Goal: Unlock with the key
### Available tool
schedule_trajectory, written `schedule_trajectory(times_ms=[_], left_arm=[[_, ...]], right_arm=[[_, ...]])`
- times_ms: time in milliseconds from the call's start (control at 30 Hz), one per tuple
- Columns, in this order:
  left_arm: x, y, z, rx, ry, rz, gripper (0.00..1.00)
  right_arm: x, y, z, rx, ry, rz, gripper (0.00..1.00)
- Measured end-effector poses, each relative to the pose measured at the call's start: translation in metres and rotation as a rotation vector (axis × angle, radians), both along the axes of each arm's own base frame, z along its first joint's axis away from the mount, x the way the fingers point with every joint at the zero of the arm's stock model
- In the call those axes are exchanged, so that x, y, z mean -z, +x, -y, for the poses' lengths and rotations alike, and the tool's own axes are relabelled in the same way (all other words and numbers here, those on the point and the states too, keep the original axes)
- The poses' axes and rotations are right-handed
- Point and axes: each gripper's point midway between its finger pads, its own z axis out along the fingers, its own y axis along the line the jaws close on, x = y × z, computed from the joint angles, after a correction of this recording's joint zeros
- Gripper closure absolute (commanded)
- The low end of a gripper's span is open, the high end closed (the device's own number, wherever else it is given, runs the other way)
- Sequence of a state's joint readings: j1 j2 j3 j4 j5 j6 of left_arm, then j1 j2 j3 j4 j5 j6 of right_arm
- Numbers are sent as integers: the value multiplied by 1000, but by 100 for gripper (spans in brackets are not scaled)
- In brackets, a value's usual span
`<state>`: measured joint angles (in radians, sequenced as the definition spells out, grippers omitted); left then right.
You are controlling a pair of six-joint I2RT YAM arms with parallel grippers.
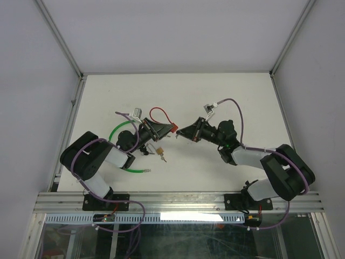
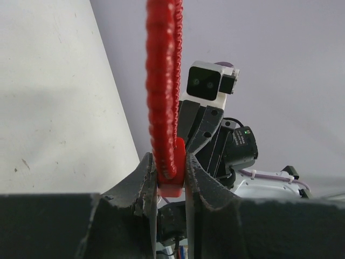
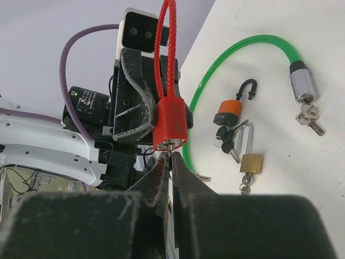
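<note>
1. The left hand [image 2: 171, 164] is closed to a narrow gap on the body of the red cable lock [image 3: 171, 123]. It holds the lock off the desk [image 3: 323, 32], between the two arms. The lock's red cable rises in a loop that is cut off at the top of the left wrist view
2. The right hand [image 3: 171, 162] is pinched fully together just under the lock's base, on a small metal key [image 3: 171, 147]. Only a sliver of the key shows between the fingertips and the lock, so how deep it sits cannot be told
3. In the top view the two hands meet tip to tip, and the lock and key can both be made out there
4. On the desk lie a green cable lock [image 3: 237, 48] with keys at its silver end, an orange padlock [image 3: 230, 110] and a brass padlock [image 3: 251, 162]. The green cable's lower run is hidden behind the red lock and the right hand
</note>
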<state>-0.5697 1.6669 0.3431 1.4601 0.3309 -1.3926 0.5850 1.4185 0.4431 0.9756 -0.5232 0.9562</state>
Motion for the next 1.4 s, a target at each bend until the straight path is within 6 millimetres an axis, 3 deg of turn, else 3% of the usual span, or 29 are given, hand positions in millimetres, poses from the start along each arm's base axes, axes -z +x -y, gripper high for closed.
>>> schedule_trajectory(times_ms=[67,200,367,533,733,833,1067,1400], left_arm=[[0,0,0,2,5,6,100],[2,-3,-3,35,14,12,100],[4,-10,-2,85,29,23,100],[-1,-12,-4,95,35,50,100],[-10,-12,-6,85,30,91,100],[-12,-13,-7,83,30,100,100],[-17,-14,-8,77,40,128,100],[-28,-17,-10,59,68,182,100]], right_arm=[[1,-1,-1,4,-9,-1,100],[1,-4,0,14,-36,5,72],[-7,-7,5,36,-70,58,59],[-13,-10,9,63,-75,95,59],[15,-25,10,62,-115,42,62],[19,-30,5,51,-114,33,64],[7,-35,-2,42,-50,46,65],[-8,-28,4,116,-11,70,69]])
